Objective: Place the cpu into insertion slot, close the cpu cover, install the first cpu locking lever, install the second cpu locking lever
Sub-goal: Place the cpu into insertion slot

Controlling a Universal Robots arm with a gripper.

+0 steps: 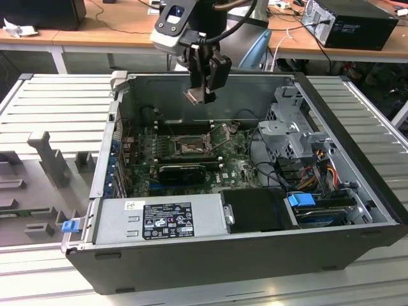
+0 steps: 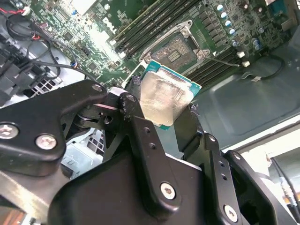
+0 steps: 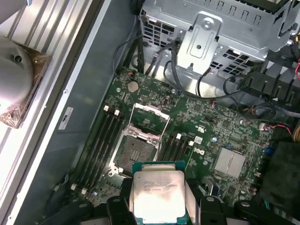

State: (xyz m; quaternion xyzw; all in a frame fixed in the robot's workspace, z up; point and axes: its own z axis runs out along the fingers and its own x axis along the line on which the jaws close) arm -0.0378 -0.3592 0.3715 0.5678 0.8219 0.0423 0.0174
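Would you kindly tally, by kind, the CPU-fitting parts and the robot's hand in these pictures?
cpu: 1, gripped in the hand
insertion slot: 1, bare
cpu cover: 1, raised open
hand: 1
Total: 4

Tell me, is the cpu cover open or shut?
Open. In the first wrist view the cover stands swung back off the slot, whose dark centre lies bare; the gripper holds the cpu above.
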